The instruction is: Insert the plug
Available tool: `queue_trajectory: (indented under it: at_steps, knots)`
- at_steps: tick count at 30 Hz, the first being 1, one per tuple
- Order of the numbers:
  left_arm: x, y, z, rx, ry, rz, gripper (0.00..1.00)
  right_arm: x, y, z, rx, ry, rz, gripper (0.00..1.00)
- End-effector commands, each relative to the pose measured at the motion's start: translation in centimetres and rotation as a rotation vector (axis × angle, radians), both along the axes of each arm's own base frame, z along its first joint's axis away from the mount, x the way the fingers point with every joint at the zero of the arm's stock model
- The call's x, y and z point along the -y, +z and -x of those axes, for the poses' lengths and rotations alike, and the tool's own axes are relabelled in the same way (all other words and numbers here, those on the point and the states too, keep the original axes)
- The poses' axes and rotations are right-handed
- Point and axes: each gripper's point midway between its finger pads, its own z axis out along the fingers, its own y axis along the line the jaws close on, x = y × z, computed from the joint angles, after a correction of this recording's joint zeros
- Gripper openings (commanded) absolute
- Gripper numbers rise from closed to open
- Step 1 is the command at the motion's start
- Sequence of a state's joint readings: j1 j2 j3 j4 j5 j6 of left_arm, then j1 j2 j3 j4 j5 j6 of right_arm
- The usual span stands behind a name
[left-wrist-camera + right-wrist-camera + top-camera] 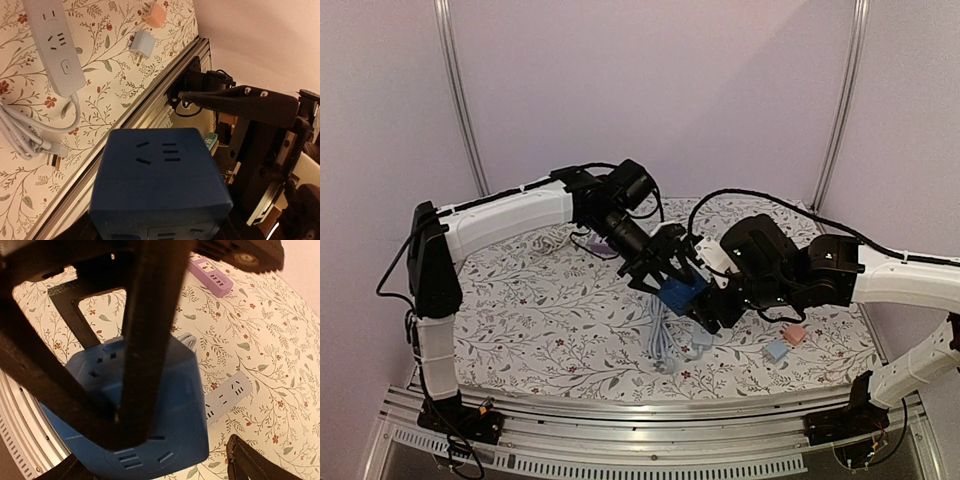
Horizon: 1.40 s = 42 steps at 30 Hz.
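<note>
Left gripper (665, 278) is clamped on the blue cube socket (682, 294) above the cloth in the top view. The right gripper's jaws are opening, with the cube still between them. The left wrist view adds the socket's slotted face, with the light-blue plug (142, 44) and pink plug (154, 15) lying near the white power strip (55, 45). Only the right wrist view brings the purple power strip (212, 272) close.

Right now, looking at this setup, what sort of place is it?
Most likely a robot test booth in a lab, not a home: two robot arms bolted to an aluminium rail, plain pale walls with metal posts, and a blue socket cube and white power strip as practice pieces.
</note>
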State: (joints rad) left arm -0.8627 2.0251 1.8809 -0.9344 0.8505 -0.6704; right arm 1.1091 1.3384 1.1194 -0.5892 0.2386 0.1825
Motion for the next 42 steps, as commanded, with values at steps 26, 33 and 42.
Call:
queue_trajectory:
  at_steps: [26, 33, 42]
  knots:
    - [-11.0, 5.3, -7.5, 0.556, 0.293, -0.221, 0.0, 6.1, -6.5, -4.6, -0.366, -0.719, 0.085, 0.9]
    - [-12.5, 6.2, -7.4, 0.629, 0.318, -0.245, 0.0, 3.7, -11.7, -3.9, -0.537, -0.706, 0.237, 0.93]
    - [-14.4, 9.9, -5.6, 0.908, 0.29, -0.125, 0.0, 4.2, -15.8, -4.4, -0.66, -0.737, 0.316, 0.91]
